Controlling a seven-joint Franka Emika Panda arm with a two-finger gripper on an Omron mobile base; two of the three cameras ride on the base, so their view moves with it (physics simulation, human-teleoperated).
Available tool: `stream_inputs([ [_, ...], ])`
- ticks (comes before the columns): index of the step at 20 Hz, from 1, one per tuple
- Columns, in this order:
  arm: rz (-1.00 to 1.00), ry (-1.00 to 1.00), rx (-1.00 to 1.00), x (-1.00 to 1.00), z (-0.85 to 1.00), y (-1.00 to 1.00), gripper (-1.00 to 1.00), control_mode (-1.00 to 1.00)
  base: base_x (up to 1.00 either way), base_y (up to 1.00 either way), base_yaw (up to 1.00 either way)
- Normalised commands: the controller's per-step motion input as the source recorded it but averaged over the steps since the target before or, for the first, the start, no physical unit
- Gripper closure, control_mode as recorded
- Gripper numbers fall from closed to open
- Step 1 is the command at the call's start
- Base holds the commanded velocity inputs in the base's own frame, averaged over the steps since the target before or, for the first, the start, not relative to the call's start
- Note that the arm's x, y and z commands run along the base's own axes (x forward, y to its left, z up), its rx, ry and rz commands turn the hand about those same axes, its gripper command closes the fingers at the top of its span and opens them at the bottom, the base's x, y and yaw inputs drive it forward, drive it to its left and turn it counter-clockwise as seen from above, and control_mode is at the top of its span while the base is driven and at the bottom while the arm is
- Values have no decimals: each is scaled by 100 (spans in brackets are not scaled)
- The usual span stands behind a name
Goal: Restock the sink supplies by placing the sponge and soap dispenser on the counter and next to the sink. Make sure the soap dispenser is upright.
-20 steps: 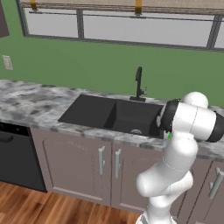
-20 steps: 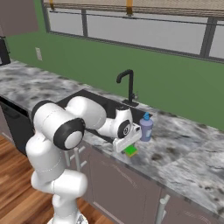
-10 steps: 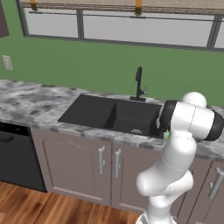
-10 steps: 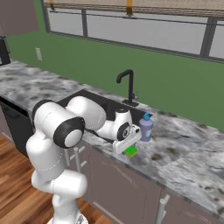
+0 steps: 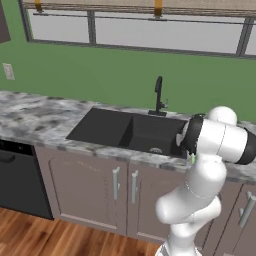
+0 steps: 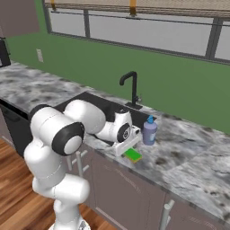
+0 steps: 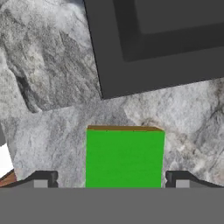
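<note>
The gripper (image 7: 111, 181) has let go, its jaws wide on either side of the green sponge (image 7: 124, 158) lying flat on the counter (image 7: 52, 78) near the sink (image 7: 157, 43).

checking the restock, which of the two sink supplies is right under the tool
The sponge, flat and green between the open tool fingers. The soap dispenser stands upright just beyond it.

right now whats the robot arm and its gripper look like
The arm is glossy white, built of rounded, bulbous segments with dark black rings at the joints. The gripper is a white boxy hand with two small dark grey finger tips. No cables are visible.
</note>
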Motion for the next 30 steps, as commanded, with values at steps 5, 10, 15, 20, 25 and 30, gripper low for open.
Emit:
stream_inputs([
  [5, 3, -3, -4, -15, 56, 47, -100, -100, 0, 0, 0],
  [10, 0, -3, -4, -24, 70, 52, -100, -100, 0, 0, 0],
  [15, 0, -7, 0, -65, 85, 23, -100, -100, 0, 0, 0],
  [20, 0, -11, 0, -88, 84, 4, -100, -100, 0, 0, 0],
  [25, 0, -17, 0, -98, 71, 0, -100, -100, 0, 0, 0],
  [30, 0, -24, 0, -56, 21, 9, -100, -100, 0, 0, 0],
])
